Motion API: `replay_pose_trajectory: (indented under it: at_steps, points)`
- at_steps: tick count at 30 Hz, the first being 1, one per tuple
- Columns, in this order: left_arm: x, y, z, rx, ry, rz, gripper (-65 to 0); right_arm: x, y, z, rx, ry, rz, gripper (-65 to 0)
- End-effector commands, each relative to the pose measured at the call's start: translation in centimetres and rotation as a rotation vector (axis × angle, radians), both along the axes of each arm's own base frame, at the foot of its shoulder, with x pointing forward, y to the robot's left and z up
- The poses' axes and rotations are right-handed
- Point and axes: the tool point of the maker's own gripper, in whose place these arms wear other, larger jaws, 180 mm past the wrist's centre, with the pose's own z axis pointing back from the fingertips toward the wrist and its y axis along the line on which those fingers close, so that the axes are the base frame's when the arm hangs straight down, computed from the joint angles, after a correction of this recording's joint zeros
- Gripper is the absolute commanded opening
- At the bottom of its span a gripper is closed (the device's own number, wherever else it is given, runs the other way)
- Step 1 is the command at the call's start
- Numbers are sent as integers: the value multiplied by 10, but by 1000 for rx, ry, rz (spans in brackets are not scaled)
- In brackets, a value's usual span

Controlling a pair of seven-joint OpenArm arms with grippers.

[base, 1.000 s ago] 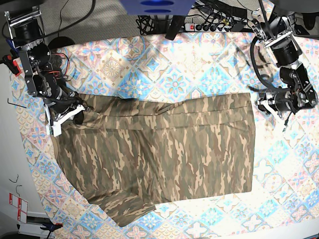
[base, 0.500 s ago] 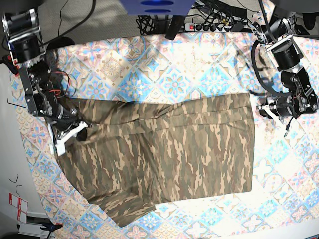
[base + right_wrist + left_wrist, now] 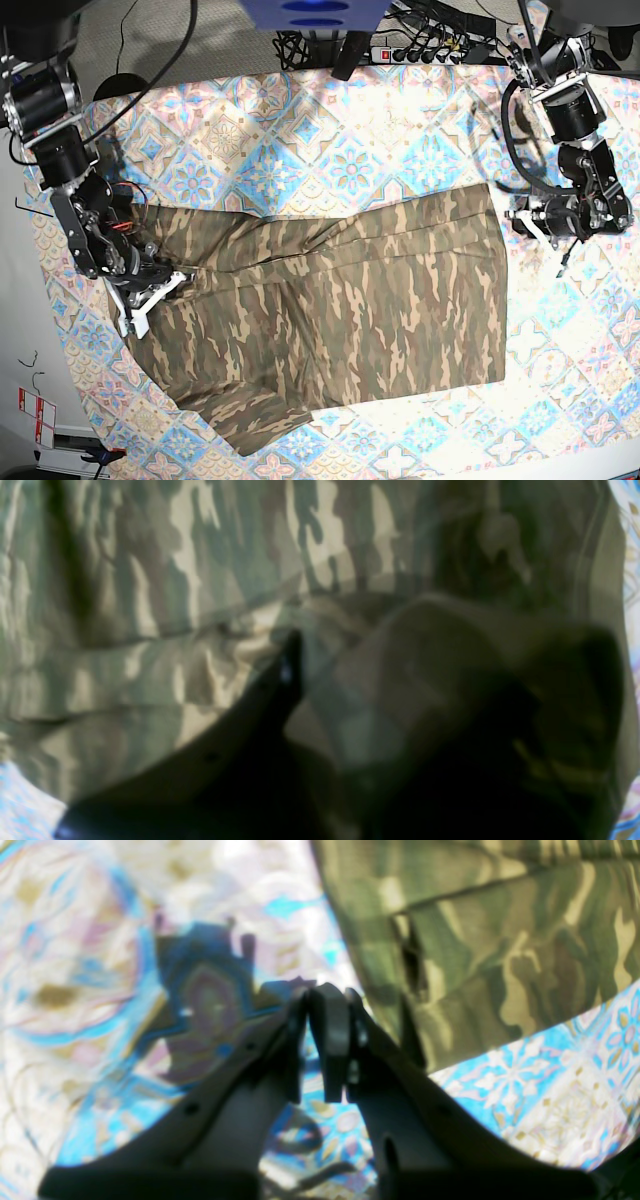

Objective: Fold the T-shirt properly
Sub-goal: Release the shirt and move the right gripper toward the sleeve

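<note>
Left wrist: left end effector (image 3: 322, 1040) clenched, empty, above the tablecloth (image 3: 100, 965) beside the T-shirt (image 3: 500, 940) edge. Right wrist: right end effector (image 3: 310, 680) clenched on bunched T-shirt cloth. Base: T-shirt spread across the tabletop, its left edge pinched by the right end effector

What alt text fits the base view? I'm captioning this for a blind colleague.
Overhead view: a camouflage T-shirt lies spread on a pastel diamond-patterned tablecloth. The right gripper pinches the shirt's edge at the picture's left, while the left gripper sits shut and empty beside the shirt's opposite edge.
</note>
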Motion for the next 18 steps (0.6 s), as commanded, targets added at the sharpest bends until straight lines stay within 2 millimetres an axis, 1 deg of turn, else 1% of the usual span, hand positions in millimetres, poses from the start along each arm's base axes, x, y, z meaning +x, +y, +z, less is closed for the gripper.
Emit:
replay_pose_trajectory:
  at_steps: [1, 3, 5, 7, 10, 14, 16, 18]
  points:
    - [15, 5, 15, 6, -58, -1, -591, 27, 6, 25, -9, -76, 31, -643]
    - [15, 3, 15, 3, -58, -3, -591, 33, 12, 24, -69, -70, 80, -641]
    - [15, 3, 15, 3, -58, -3, -590, 38, 20, 19, -115, -62, 112, -615]
    - [15, 3, 15, 3, -58, -3, -590, 37, 23, 9, -151, -38, 125, -560]
    - [15, 4, 14, 9, -55, -3, -589, 43, 27, 8, -200, -45, 141, -444]
    - [15, 4, 14, 10, -55, -5, -589, 54, 26, 17, -256, -82, 146, -312]
    - [15, 3, 14, 11, -53, -10, -589, 64, 30, 25, -294, -116, 161, -252]
    - [15, 1, 13, 12, -51, -19, -589, 71, 29, 31, -329, -140, 162, -206]
